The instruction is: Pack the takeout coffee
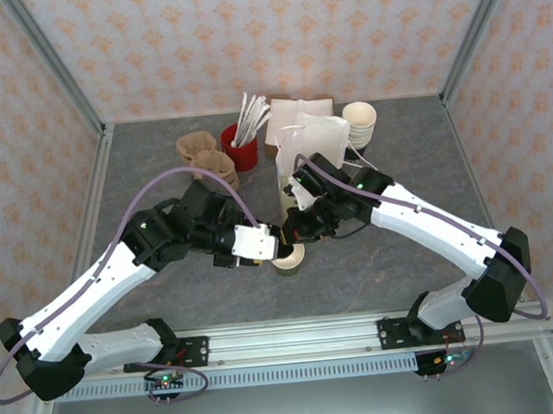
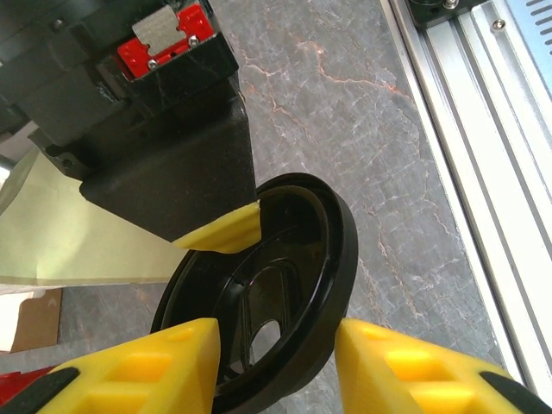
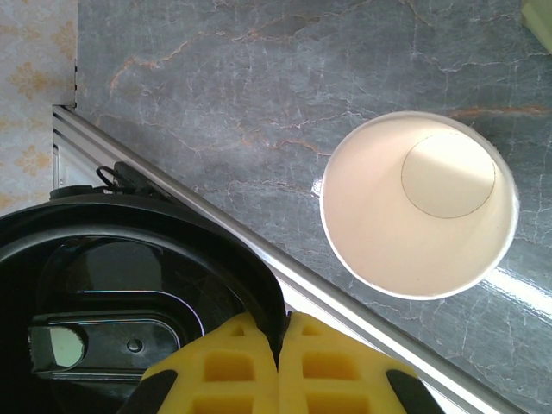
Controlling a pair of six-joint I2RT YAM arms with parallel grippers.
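The grey veined surface (image 1: 156, 159) carries everything, and the top view alone takes in both white arms, which bend inward until their ends meet over its near middle. That view also holds the far row. A pale paper bag (image 1: 314, 136) stands upright, and what it holds cannot be told. A stack of brown pulp carriers (image 1: 206, 155) sits just beside a red cup (image 1: 241, 152) stuffed with white paper-wrapped sticks. A stack of cream cups (image 1: 359, 122), nested one in another, stands at the right end.

The takeout cup (image 1: 289, 257) stands on the surface near the front rail, directly under the meeting arm ends. From above, only its greenish side and part of its rim and cream inside can be seen. The right wrist view looks straight down into it. There the cup (image 3: 418, 203) is open-topped, its cream wall and round bottom disc lit, and the surface lies around it.

The black lid (image 3: 129, 293) is off the cup. The right fingers (image 3: 250, 358) are pinched tight on its rim. The left wrist view shows the same grip from the other side, a yellow tip clamped over the edge of the lid (image 2: 285, 276). The left fingers (image 2: 164, 362) are spread wide to either side of it. Whether they touch the lid cannot be told.
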